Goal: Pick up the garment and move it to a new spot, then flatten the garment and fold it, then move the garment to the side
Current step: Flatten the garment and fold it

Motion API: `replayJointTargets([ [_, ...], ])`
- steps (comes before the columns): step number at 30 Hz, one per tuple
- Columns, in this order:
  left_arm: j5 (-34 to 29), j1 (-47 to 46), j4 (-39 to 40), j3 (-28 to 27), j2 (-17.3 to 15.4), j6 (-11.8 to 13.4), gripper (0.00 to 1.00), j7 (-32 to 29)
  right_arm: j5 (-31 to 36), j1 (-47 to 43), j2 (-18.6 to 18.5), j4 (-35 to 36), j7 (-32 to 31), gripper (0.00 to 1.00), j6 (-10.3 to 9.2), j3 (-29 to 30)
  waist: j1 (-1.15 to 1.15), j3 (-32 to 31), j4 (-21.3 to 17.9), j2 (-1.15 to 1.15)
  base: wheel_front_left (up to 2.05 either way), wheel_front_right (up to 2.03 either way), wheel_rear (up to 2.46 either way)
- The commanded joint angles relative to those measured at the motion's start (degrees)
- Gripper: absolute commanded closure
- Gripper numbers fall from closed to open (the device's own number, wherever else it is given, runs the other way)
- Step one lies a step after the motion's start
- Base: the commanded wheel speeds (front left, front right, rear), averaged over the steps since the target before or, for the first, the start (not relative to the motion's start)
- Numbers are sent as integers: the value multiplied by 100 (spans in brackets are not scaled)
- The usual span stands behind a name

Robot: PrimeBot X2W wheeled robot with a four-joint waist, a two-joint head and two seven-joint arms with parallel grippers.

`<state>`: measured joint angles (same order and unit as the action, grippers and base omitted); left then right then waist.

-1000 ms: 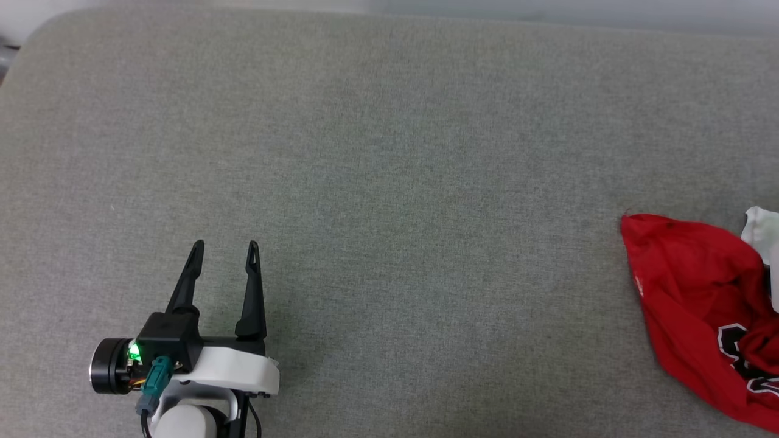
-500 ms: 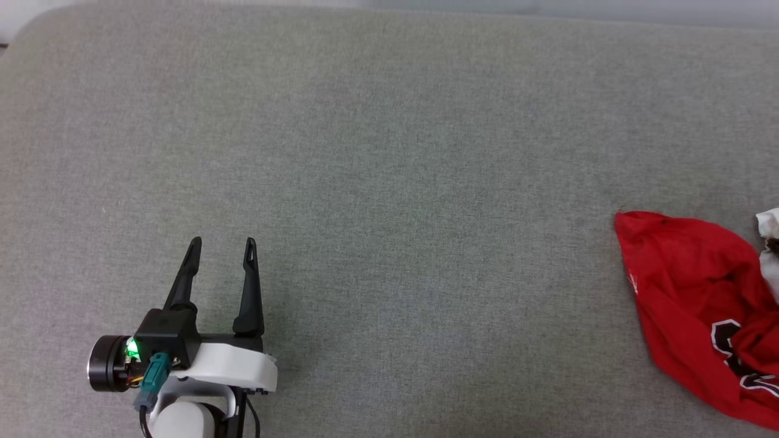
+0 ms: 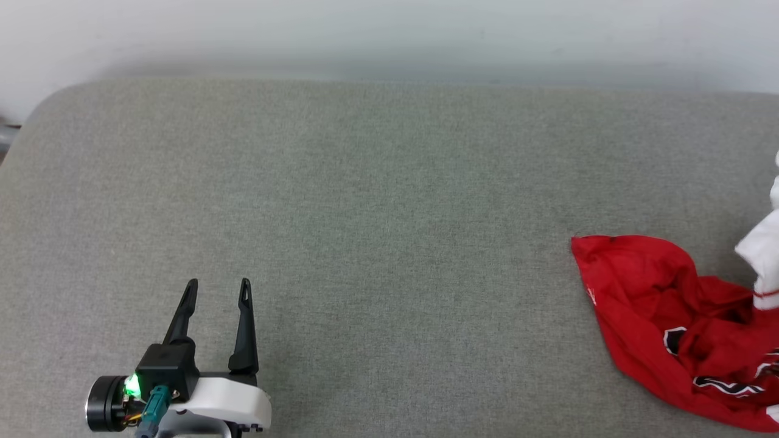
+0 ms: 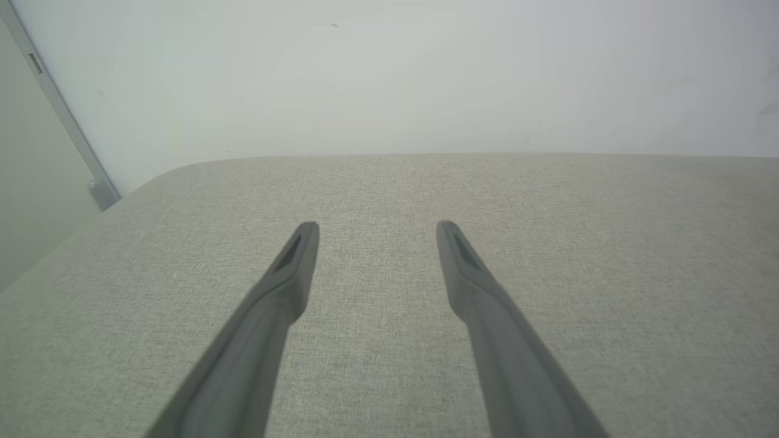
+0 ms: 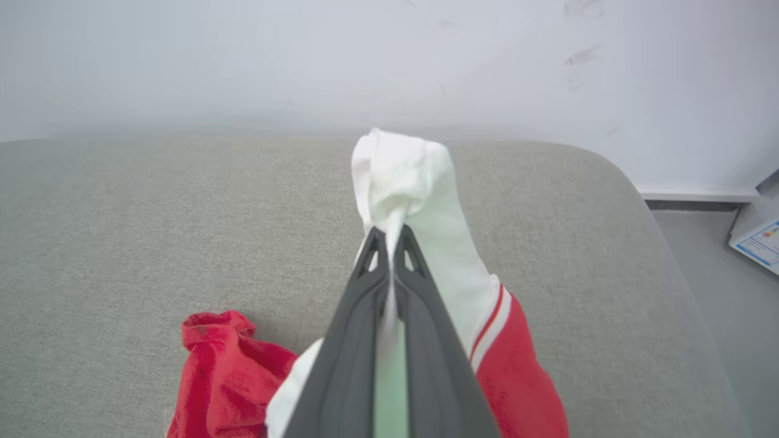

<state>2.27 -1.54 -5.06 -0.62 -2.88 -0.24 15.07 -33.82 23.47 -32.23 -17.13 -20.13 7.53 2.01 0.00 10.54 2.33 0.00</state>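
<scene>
Right wrist view: right gripper (image 5: 389,234) jaws pinch the garment (image 5: 405,176) by its white sleeve, bunched just past the tips; red body sags beneath onto grey cushion (image 5: 122,213). Likely light, limp; sleeve hold seems secure. Left gripper (image 3: 219,281) jaws wide, empty.

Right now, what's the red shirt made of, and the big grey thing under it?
The red shirt looks like thin, soft cloth, matte: it wrinkles and hangs limp from the right pincer. Which fibre, I cannot tell. The big grey thing looks like coarse woven fabric, probably over padding: speckled weave, rounded corners.
</scene>
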Motion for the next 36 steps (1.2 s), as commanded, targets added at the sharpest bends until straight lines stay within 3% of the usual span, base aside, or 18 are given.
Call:
replayJointTargets([
  [1, -29, 83, 13, -32, 1, 25, 0, 15, -51, -117, 53, 254, 43, 100, -8, 100, 0, -135, -59, 0, 0, 0, 0],
  [9, -51, 247, 51, -51, 1, 40, 0, 15, 46, -412, 268, 1750, -140, 100, -6, 523, 0, -352, -51, 0, 0, 0, 0],
  [17, -16, 223, 70, 5, 0, 53, 0, 15, 243, 9, 640, 2512, -378, 100, -7, -194, 0, -334, 126, 0, 0, 0, 0],
  [25, 48, 69, 67, 75, 1, 74, 0, 15, 253, 947, 849, 1951, -418, 100, -6, -1959, 0, -128, 471, 0, 0, 0, 0],
  [30, 126, -53, 48, 140, 1, 103, 0, 15, 237, 1594, 1051, 1077, -245, 100, -6, -3219, 0, 64, 690, 0, 0, 0, 0],
  [36, 233, -199, 16, 268, 1, 160, 0, 15, 162, 2238, 1541, -142, 11, 100, -7, -4605, 0, 296, 905, 0, 0, 0, 0],
])
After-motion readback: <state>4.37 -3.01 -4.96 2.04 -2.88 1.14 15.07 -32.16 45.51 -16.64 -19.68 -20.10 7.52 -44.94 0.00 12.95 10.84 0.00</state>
